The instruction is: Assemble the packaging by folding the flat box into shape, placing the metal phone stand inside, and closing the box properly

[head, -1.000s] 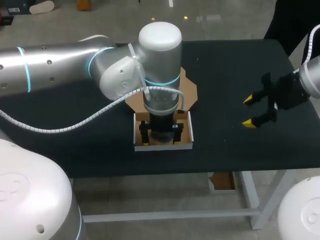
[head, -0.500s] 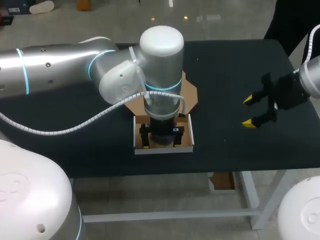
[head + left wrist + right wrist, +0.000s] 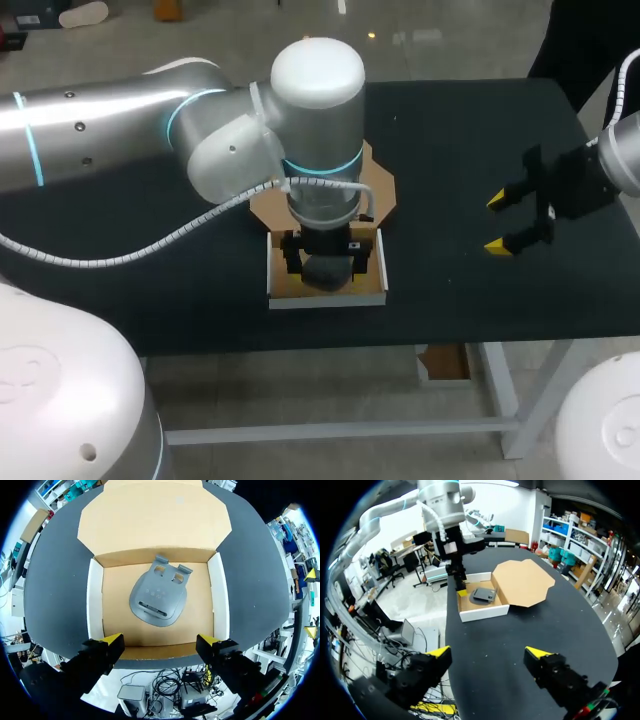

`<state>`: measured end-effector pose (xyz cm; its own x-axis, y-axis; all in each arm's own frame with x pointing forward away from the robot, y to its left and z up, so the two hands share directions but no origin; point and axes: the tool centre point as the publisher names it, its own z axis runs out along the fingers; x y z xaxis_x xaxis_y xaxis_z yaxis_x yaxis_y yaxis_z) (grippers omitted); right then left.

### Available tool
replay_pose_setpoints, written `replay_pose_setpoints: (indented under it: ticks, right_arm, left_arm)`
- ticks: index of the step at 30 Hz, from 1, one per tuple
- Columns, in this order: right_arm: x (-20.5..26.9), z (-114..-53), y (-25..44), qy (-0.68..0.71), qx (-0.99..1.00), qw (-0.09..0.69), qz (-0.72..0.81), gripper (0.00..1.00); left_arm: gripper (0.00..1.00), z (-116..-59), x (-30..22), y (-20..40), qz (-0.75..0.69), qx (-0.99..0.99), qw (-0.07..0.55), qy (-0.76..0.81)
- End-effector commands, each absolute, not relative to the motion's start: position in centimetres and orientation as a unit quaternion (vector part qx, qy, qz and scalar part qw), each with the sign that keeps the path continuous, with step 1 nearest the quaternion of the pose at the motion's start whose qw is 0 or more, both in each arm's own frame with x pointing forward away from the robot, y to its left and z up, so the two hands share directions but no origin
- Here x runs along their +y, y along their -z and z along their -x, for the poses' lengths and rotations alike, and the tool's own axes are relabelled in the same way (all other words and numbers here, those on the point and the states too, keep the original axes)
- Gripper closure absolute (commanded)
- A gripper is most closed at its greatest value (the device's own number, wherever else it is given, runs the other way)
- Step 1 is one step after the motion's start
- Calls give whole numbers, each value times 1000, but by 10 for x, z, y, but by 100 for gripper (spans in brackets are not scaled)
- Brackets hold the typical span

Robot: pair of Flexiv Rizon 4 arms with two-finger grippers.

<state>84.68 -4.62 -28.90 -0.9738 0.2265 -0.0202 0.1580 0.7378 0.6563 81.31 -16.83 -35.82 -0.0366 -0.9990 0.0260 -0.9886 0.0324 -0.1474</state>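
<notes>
Two grippers are seen parted over a black, matte table (image 3: pixel 470 130). A shallow cardboard box (image 3: pixel 95 600), white on its outer walls and plain brown inside, is set near the table's front edge with its top open. Its brown lid flap (image 3: pixel 155 520), cut with angled corners, is laid flat on the table behind it. The metal phone stand (image 3: pixel 157 600), a smooth grey plate rounded at one end with two small cut-outs and hooked tabs at the other, is seen lying flat on the box floor, tabs turned toward the lid hinge. Its tabs reach the back wall, with brown floor showing on the other sides.

The left gripper (image 3: pixel 160 640) is held directly above the box, its fingers spread narrower than the box floor. The stand is placed below and ahead of them, untouched. The right gripper (image 3: pixel 497 222) is held well apart at the table's right side, fingers spread with nothing between them. Bare black tabletop is shown between it and the box.
</notes>
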Motion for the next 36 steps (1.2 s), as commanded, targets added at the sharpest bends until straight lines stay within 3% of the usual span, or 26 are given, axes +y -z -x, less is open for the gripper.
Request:
replay_pose_setpoints:
  ticks: [1, 36]
  right_arm:
    - [-47, -846, 288, -349, 930, 49, -102, 0]
    - [-47, -846, 288, -349, 930, 49, -102, 0]
  left_arm:
    - [0, -808, -157, 339, 681, 726, 42, 85]
    - [0, -897, -72, 285, 496, 836, -82, 218]
